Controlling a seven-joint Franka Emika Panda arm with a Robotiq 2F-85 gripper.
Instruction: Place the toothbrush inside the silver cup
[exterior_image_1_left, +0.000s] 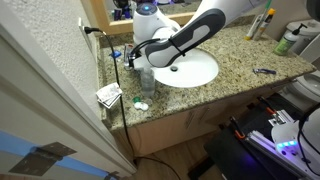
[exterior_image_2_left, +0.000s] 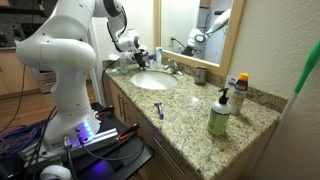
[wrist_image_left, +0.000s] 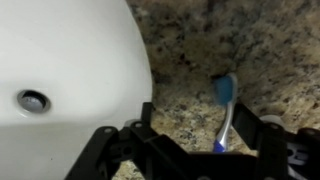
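The toothbrush (wrist_image_left: 226, 92), with a blue head and a pale handle, shows in the wrist view over the speckled granite, just right of the white sink bowl (wrist_image_left: 60, 60). My gripper (wrist_image_left: 205, 122) is open, and the handle lies between its dark fingers, nearer the right one. In both exterior views the gripper (exterior_image_1_left: 134, 57) (exterior_image_2_left: 140, 57) hangs low over the counter beside the sink (exterior_image_1_left: 190, 68) (exterior_image_2_left: 155, 82). The silver cup (exterior_image_2_left: 200, 75) stands by the mirror behind the sink, away from the gripper. It is outside the wrist view.
A clear bottle (exterior_image_1_left: 147, 80) and folded paper (exterior_image_1_left: 108, 95) sit near the gripper by the counter's end. A razor (exterior_image_2_left: 159, 110) lies near the front edge. A green soap bottle (exterior_image_2_left: 218, 115) and another bottle (exterior_image_2_left: 240, 92) stand further along. The faucet (exterior_image_2_left: 172, 67) is behind the sink.
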